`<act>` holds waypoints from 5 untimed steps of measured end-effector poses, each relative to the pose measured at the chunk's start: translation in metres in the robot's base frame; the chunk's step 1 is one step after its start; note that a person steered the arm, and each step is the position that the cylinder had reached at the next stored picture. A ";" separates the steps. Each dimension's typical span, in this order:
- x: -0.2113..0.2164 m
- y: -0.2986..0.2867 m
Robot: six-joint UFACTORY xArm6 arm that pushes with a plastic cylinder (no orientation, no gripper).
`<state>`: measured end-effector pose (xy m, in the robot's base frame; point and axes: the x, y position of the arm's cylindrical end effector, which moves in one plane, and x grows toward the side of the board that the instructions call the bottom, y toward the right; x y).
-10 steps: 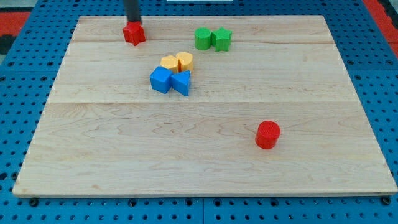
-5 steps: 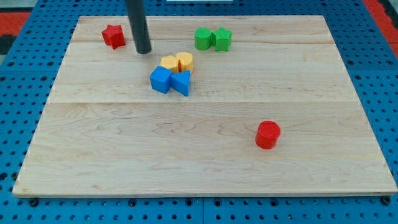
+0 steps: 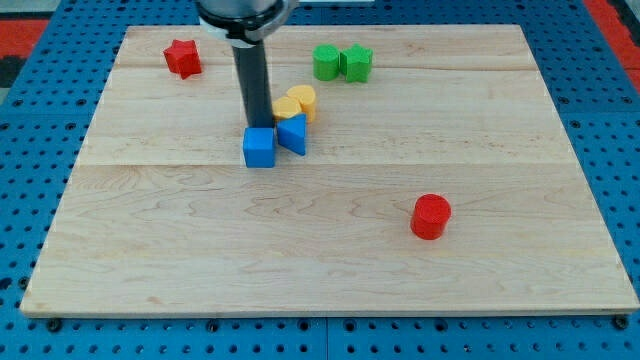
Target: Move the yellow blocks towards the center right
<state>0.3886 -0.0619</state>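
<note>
Our rod carries no jaws, so open or shut doesn't apply; my tip (image 3: pixel 257 127) is down on the wooden board (image 3: pixel 330 270), touching the top edge of the blue cube (image 3: pixel 259 147); the rod's shaft hides part of the yellow pair just to its right.

Blue count: two; the cube below the tip, and a blue wedge-like block (image 3: pixel 293 133) touching it on the view's right.

Yellow count: two; a yellow heart-shaped block and a second yellow block (image 3: pixel 284 107), shape unclear behind the rod; they touch each other and sit just above the blue wedge, a little left of board centre, upper half.

Green count: two; a green cylinder (image 3: pixel 326 62) and a green star-like block (image 3: pixel 356 62), side by side near the view's top.

Red count: two; a red star (image 3: pixel 183 57) at top left, a red cylinder (image 3: pixel 431 216) at lower right, well apart.

No readable writing or labels anywhere.
</note>
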 end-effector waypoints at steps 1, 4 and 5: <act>-0.008 0.027; -0.024 0.028; -0.033 0.006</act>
<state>0.3552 -0.0561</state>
